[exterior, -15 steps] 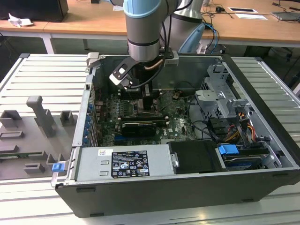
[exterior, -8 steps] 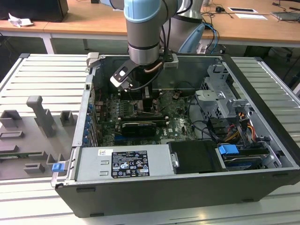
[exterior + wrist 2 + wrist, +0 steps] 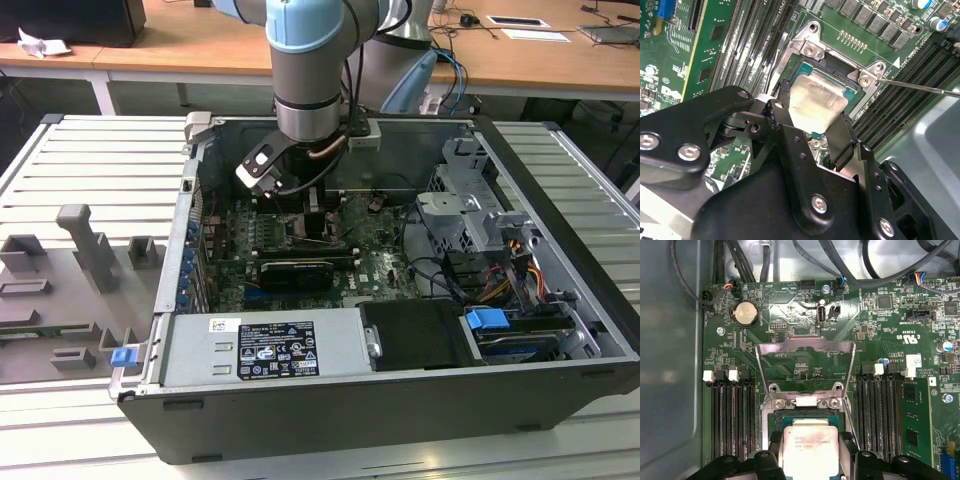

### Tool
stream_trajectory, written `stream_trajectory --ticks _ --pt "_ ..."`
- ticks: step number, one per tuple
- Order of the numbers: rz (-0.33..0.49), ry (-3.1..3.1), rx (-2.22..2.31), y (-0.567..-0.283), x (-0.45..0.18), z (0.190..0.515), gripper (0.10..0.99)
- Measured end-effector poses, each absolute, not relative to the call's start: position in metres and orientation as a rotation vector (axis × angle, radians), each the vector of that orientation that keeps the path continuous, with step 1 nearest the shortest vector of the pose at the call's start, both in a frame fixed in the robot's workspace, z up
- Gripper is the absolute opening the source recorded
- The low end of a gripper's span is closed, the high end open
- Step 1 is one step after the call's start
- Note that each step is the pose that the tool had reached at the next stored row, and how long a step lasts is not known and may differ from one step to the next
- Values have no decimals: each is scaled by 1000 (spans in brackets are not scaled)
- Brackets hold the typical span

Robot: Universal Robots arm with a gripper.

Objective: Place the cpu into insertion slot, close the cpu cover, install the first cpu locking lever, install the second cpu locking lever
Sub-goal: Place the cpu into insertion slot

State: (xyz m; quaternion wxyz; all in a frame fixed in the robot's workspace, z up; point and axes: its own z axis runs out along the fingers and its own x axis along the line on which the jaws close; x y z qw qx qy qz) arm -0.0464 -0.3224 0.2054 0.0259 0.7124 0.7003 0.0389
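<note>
The black pincer [image 3: 812, 120] is clamped on the cpu [image 3: 817, 102], a silvery-tan metal square bearing faint print, just over the black insertion slot [image 3: 805, 416]; beyond its fingertips the shiny windowed cpu cover [image 3: 805, 342] stands open above the green motherboard [image 3: 790, 305]

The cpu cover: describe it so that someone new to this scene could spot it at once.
On the green motherboard, between the banks of memory slots, is the cpu. Beside it the cpu cover stands open: the only thin silvery frame with a large square window.

The insertion slot [image 3: 840, 80] — mostly hidden beneath the cpu [image 3: 817, 102].
</note>
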Motion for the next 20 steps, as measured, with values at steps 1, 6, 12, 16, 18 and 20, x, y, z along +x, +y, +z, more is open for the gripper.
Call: stream_trajectory --ticks 1,6,12,16,18,20 --pt "121 2177 2190 -322 -46 205 533" --pt "116 2181 2182 -321 -46 201 533" --pt "116 2177 2186 -321 -46 203 608" --pt "116 2177 2186 -321 -46 207 608" --pt "116 2177 2186 -321 -46 211 608" --pt "116 2177 2186 -321 -46 214 608"
